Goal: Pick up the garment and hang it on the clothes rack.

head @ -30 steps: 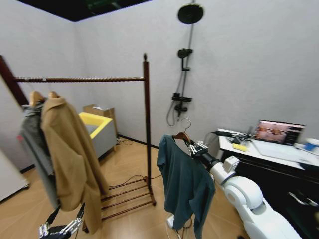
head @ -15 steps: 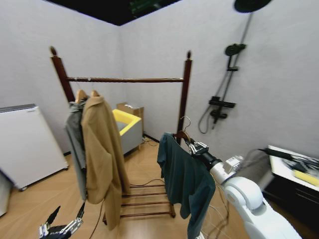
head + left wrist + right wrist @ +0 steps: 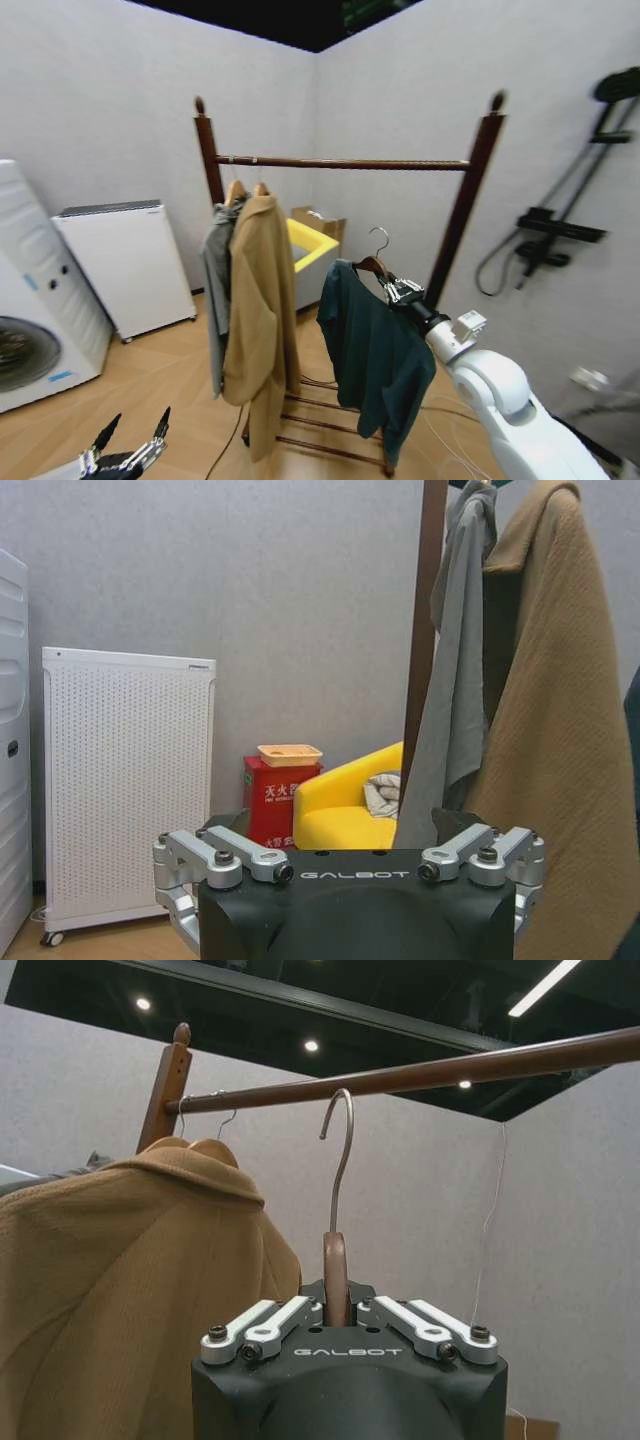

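Observation:
The garment (image 3: 372, 352), dark teal cloth on a wooden hanger (image 3: 372, 265), hangs from my right gripper (image 3: 402, 291), which is shut on the hanger below its metal hook. It hangs in front of the clothes rack (image 3: 340, 162), below the top bar and toward the right upright. In the right wrist view the hanger's hook (image 3: 341, 1156) rises from the shut right gripper (image 3: 337, 1312), and the clothes rack bar (image 3: 450, 1068) runs above it. My left gripper (image 3: 126, 452) is parked low at the front left, open; its fingers (image 3: 228, 857) hold nothing.
A tan coat (image 3: 261, 315) and a grey garment (image 3: 216, 290) hang at the rack's left end. A washing machine (image 3: 28, 330) and a white unit (image 3: 125, 265) stand left. A yellow armchair (image 3: 311, 248) sits behind the rack, a shower fitting (image 3: 545, 235) on the right wall.
The whole view has swung, so the rack now sits in the middle and the washing machine shows at left. My right gripper still holds the hanger; the left arm stays parked.

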### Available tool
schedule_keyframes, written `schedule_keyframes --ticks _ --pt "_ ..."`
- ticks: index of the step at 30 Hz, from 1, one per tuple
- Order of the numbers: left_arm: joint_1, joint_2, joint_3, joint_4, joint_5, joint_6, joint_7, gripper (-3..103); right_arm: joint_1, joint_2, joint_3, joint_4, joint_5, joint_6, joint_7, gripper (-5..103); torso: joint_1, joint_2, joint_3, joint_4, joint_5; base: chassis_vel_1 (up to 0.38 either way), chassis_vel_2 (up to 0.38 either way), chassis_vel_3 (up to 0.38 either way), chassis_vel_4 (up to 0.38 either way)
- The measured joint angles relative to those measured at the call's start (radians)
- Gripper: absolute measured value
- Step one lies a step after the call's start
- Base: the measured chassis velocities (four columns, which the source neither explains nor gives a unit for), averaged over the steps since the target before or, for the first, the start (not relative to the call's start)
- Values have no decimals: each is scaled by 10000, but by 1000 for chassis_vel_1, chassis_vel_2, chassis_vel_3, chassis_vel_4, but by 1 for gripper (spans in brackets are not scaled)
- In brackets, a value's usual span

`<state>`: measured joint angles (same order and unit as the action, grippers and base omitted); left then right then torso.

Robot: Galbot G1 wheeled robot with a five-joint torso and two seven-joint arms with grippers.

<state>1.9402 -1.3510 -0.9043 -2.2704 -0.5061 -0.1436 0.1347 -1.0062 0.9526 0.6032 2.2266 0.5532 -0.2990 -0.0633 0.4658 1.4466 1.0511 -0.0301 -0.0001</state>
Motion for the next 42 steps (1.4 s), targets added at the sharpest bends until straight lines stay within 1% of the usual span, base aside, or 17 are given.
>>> schedule_keyframes --ticks 5,6,7,13,14,16,17,18,20,21,23,24,26,30,35,37,42 --pt "-1 1 0 0 0 0 0 100 519 -209 -4 359 372 -517 412 9 4 -1 0 -7 -1 -58 89 59 -73" --pt "-1 1 0 0 0 0 2 100 814 -308 -58 367 597 -691 574 9 1 0 -1 -13 1 0 0 0 0" --pt "0 0 0 0 0 0 2 100 1359 -435 -179 278 902 -929 775 9 -5 1 -2 -8 2 0 0 0 0" --pt "0 0 0 0 0 0 2 100 2795 -673 -525 -121 1481 -1248 977 9 -9 4 -3 -5 2 22 -27 -32 35" --pt "0 0 0 0 0 0 2 100 3441 -737 -744 -246 1730 -1469 1139 9 -9 5 -4 -5 0 0 0 0 0" --pt "0 0 0 0 0 0 2 100 4403 -730 -1260 -275 2380 -2151 1912 9 -7 4 -2 -6 0 0 0 0 0" --pt "0 0 0 0 0 0 2 100 4403 -730 -1260 -275 2380 -2151 1912 9 -7 4 -2 -6 0 0 0 0 0" --pt "0 0 0 0 0 0 2 100 4632 -706 -1442 -264 2566 -2362 2213 9 -6 3 -2 -5 0 0 0 0 0" --pt "0 1 0 0 0 -1 2 100 5321 -560 -2138 -233 3076 -3012 3297 9 -4 3 -1 -4 -1 0 0 0 0" --pt "0 1 0 0 0 -1 2 100 5321 -560 -2138 -233 3076 -3012 3297 9 -4 3 -1 -4 -1 0 0 0 0" --pt "0 0 0 0 0 0 2 100 5775 -426 -2718 -243 3310 -3446 4099 9 -3 2 -1 -3 0 0 0 0 0" --pt "0 0 0 0 0 0 2 100 5775 -426 -2718 -243 3310 -3446 4099 9 -3 2 -1 -3 0 0 0 0 0" --pt "0 0 1 0 0 0 2 100 6417 -266 -3192 -427 3533 -3804 4596 9 -4 2 -2 -5 1 0 0 0 0" --pt "0 0 0 0 0 0 2 100 7363 -103 -3741 -768 3632 -3989 5011 9 -4 2 -2 -4 -1 0 0 0 0" --pt "0 0 0 0 0 0 2 100 7942 -167 -4325 -965 3730 -4057 5135 9 -4 2 -1 -5 0 0 0 0 0" --pt "0 0 0 0 0 0 2 100 8418 -196 -4857 -1266 3935 -4130 5305 9 -4 2 -2 -6 0 0 0 0 0" --pt "0 0 0 0 0 0 2 100 8934 -98 -5256 -1775 4098 -4247 5475 9 -4 2 -2 -3 -1 0 0 0 0"
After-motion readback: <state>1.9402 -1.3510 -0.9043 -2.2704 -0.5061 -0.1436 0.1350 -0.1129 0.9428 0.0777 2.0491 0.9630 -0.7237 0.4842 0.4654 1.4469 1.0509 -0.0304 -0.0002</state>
